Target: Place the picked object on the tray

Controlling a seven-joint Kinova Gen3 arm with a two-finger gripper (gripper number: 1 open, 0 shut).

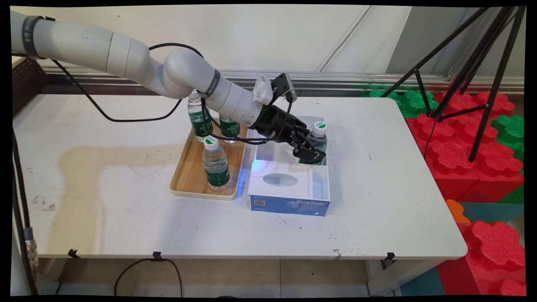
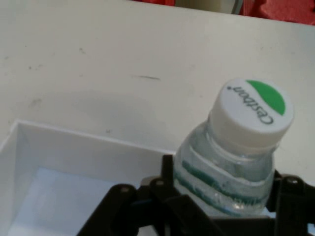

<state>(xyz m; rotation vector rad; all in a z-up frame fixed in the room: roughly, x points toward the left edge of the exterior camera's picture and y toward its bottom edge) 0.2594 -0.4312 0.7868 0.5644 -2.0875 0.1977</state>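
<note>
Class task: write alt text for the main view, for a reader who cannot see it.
A white robot arm's black gripper grips a water bottle inside an open white box on a white table. Beside it, a wooden tray holds three more bottles.

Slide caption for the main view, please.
Pincer shut on a water bottle inside the white box, beside a bottle-laden wooden tray.

Black gripper [image 1: 309, 150] closed on a clear bottle [image 1: 315, 144] that bore a green label and a white cap with a green half-disc and dark lettering. White box [image 1: 321, 184] had a blue front panel. At its 9 o'clock, a tan wooden tray [image 1: 188, 176], pale-rimmed, carried three bottles coloured alike. White table [image 1: 126, 218] showed a brownish stain.
</note>
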